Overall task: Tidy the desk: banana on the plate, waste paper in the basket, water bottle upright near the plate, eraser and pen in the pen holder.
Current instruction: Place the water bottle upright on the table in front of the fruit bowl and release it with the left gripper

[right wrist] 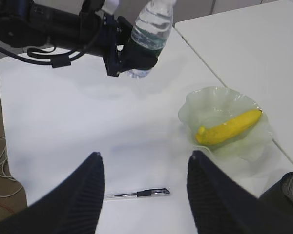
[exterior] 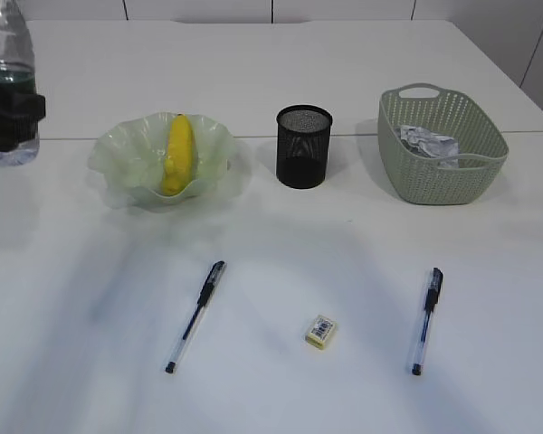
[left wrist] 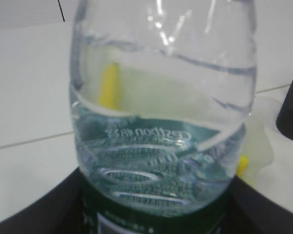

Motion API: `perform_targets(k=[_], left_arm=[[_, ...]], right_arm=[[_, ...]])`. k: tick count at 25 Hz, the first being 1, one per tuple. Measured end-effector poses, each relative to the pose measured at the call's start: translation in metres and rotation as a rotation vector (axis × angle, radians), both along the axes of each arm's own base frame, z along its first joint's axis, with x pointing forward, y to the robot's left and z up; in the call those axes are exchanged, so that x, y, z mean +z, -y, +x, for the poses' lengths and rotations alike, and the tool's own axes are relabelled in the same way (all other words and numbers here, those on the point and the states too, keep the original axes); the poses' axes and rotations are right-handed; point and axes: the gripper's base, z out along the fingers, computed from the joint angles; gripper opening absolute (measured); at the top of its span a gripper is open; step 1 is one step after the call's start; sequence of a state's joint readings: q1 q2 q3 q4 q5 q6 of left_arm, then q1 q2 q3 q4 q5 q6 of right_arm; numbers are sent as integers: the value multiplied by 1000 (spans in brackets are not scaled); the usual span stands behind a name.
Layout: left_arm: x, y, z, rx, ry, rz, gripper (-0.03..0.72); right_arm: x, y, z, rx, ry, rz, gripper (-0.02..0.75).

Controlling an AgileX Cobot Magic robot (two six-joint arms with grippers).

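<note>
White desk [exterior: 271, 262] holds everything. Left fingers [right wrist: 118, 62] pinch the water bottle [right wrist: 149, 36] upright, off the desk. Right fingers [right wrist: 88, 190] hang spread wide above a pen [right wrist: 136, 194].

Left tool [right wrist: 132, 58] clamped, right tool [right wrist: 145, 161] seemingly agape.

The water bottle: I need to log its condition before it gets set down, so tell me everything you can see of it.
The water bottle is clear ribbed plastic, partly filled with water, with a dark green label band around its lower body and mirrored lettering showing through from the far side. It stands roughly upright, leaning slightly in the right wrist view. The left gripper has its black jaws clamped around the label band. It is held over the desk's far left, apart from the plate. Its base is clear of the table. No cap is visible.
</note>
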State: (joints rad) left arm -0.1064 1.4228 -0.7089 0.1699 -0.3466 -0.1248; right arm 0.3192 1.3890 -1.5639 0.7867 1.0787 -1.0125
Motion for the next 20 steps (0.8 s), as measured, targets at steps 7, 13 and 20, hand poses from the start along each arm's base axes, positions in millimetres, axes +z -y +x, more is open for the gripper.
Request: perform_targets(k=[7, 13, 20], left_arm=[[-32, 3, 8, -18, -2, -24, 439], [-51, 5, 12, -29, 4, -45, 439], [-78, 6, 4, -40, 1, -74, 439]], right_arm=[[3, 1, -4, -4, 2, 0, 408], [2, 2, -3, -11, -1, -6, 408], [0, 4, -2, -30, -9, -30, 408]])
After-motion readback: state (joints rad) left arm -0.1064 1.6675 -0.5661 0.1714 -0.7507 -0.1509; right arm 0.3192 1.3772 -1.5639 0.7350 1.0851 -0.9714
